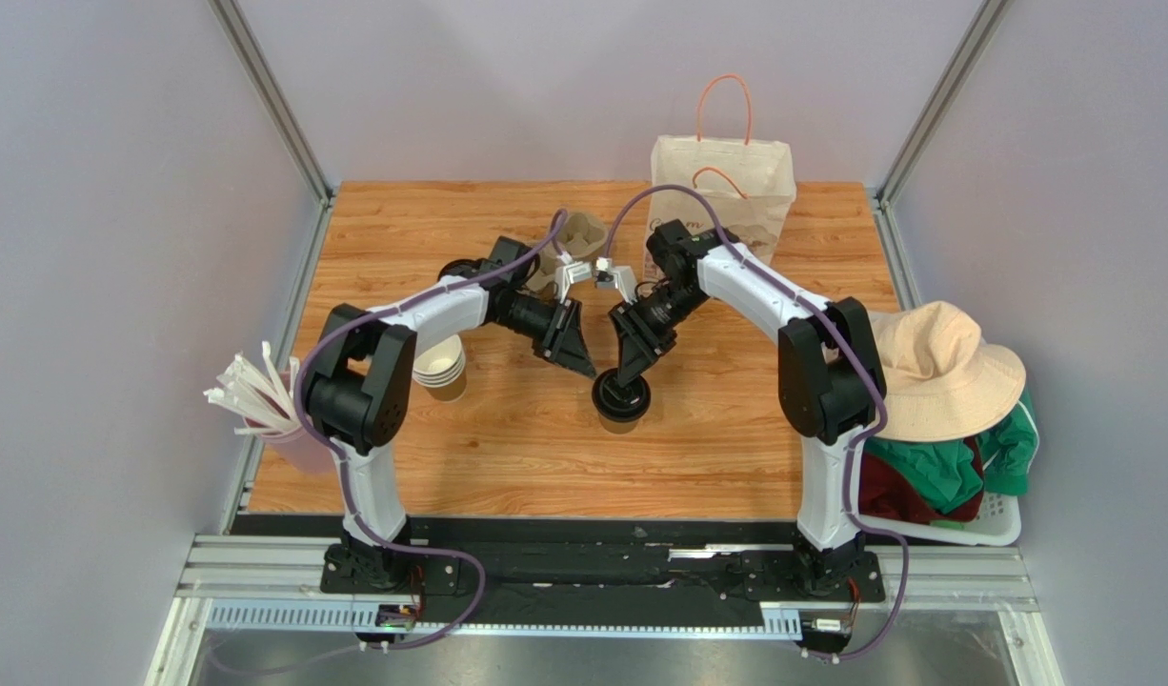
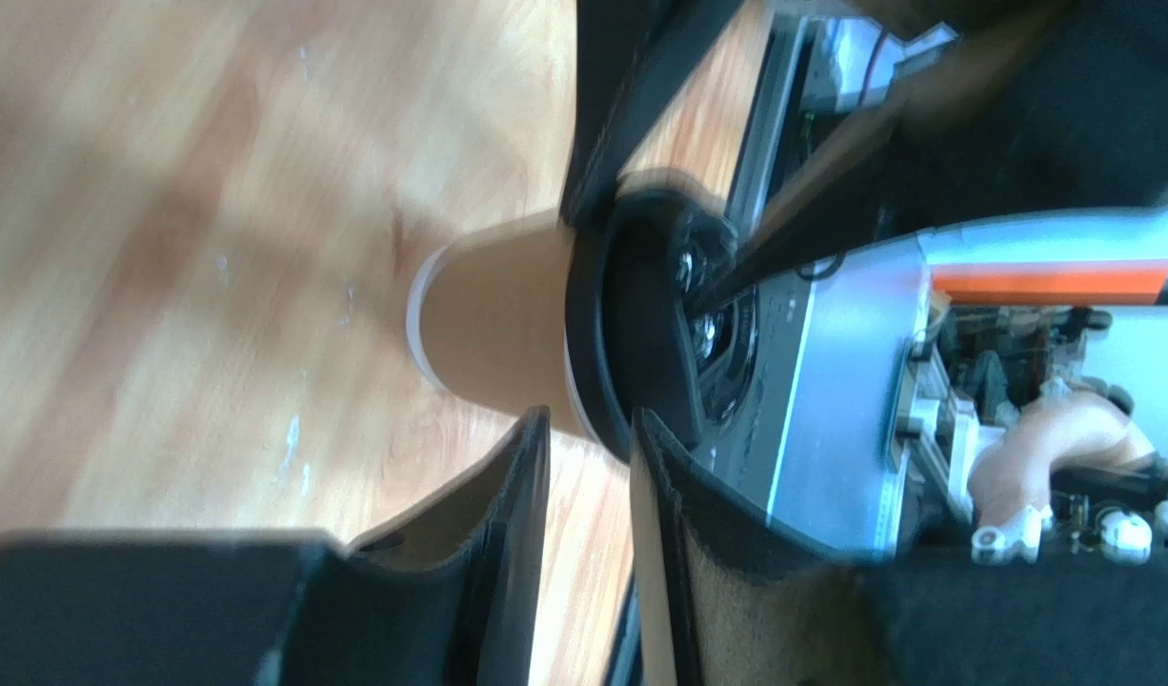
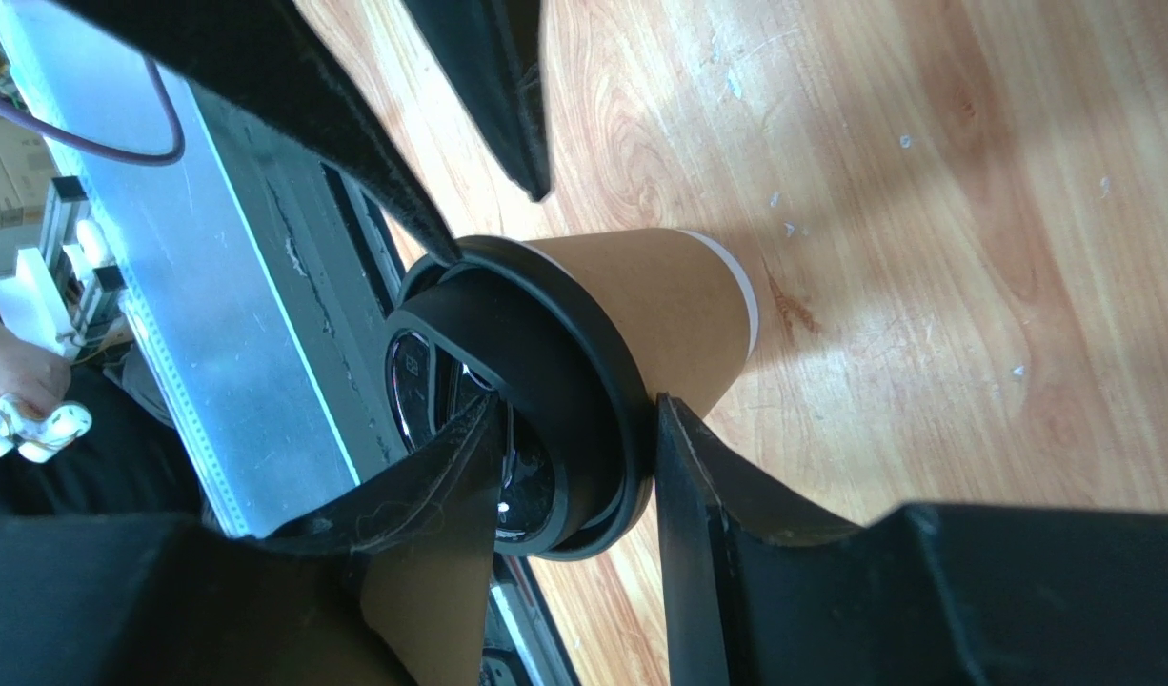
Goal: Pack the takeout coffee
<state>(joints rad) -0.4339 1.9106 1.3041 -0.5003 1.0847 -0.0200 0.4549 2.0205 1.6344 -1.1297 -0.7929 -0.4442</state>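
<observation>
**Lidded and Gripped, Not Yet Bagged**

Caught the takeout coffee point(image 1: 620, 402) upright on the worktop point(image 1: 461, 465), directly beneath the right tool point(image 1: 629, 369) and clamped by it across the rim of the black lid point(image 3: 576, 372). Found the left tool point(image 1: 567, 348) just beside the right one, at lid height, with jaws parted on a narrow gap and closed on nothing. Judged the job at roughly its midpoint: lid on and cup taken in hand, but not lifted, as far as the overhead view showed, and nowhere near the paper bag point(image 1: 722, 183) standing well beyond both tools at the worktop's far edge. Left undone, by all appearances: the lift, the carry out past both tools to the bag, and the lowering inside. Passed over a stack of lidless cups point(image 1: 440, 368) behind the left tool, by that arm's elbow. Angled both arms inward from their bases, elbows thrown wide and wrists pitched down, to meet nose to nose over the cup.
</observation>
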